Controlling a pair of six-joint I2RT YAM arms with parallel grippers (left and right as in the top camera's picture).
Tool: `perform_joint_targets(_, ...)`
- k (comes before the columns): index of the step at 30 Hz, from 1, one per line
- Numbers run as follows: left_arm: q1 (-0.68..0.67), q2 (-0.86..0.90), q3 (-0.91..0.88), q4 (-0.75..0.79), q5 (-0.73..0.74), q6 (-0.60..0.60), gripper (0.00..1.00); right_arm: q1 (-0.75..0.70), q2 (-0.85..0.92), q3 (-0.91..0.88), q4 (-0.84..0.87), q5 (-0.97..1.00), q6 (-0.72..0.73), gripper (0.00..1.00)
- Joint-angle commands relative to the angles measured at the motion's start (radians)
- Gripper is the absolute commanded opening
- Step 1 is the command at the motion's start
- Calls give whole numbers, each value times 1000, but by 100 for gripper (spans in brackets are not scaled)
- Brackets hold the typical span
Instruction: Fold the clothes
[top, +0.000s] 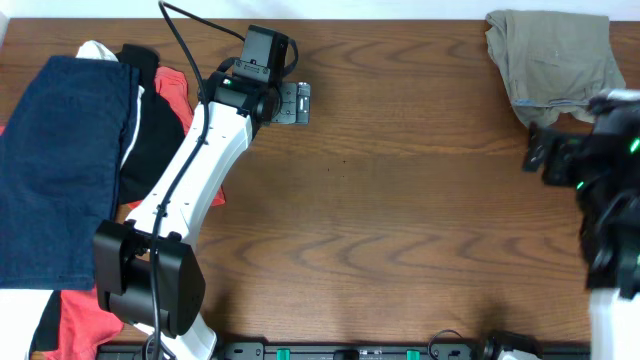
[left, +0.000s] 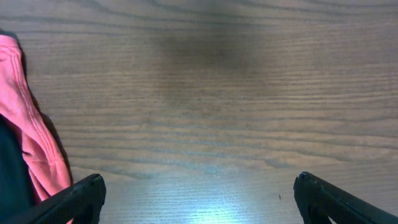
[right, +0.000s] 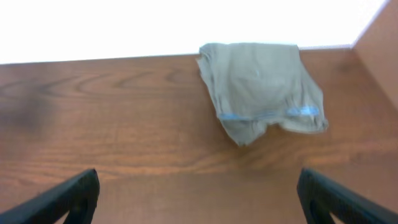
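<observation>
A pair of khaki-beige cotton shorts (top: 553, 62) lies bunched into a compact, roughly folded bundle at the far right corner of the brown wooden table (top: 400, 230). In the right wrist view, a thin strip of pale blue waistband lining shows along the bundle's near edge. The shorts touch nothing else.

The right gripper (top: 545, 155) hangs just on the near side of the shorts, by the right edge of the table. Its two black fingers (right: 68, 196) are spread wide with only bare wood between them.

The left gripper (top: 288, 103) is well apart from the shorts, over the far edge of the table, left of the middle. It is also spread wide and holds nothing.

Along the left edge lies a heap of other clothing. A large navy blue garment (top: 60, 170) is spread flat, with a black garment (top: 150, 130) beside it. Orange-red fabric (top: 85, 320) shows at the near left corner and again close to the left gripper. A small patch of white cloth (top: 97, 50) peeks out at the far end of the heap.
</observation>
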Motion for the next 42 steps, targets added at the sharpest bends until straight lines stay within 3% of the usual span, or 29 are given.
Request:
perform_joint_targets(1, 2, -4, 2, 0, -5, 13, 98, 30, -114, -154, 88, 13, -58, 99)
perform_joint_targets(6, 2, -4, 2, 0, -5, 13, 98, 33, -261, -378, 203, -36, -52, 99)
perform_joint_targets(12, 2, -4, 2, 0, -5, 13, 98, 37, -399, -582, 289, -36, 69, 99)
perform_joint_targets(17, 2, -4, 2, 0, -5, 13, 98, 90, -503, -706, 376, -30, 46, 99)
perform_joint_targets(35, 2, -4, 2, 0, -5, 13, 98, 151, -818, -994, 432, -16, 9, 99)
perform_joint_targets(42, 2, -4, 2, 0, -5, 13, 98, 158, -883, -999, 441, -16, 9, 99)
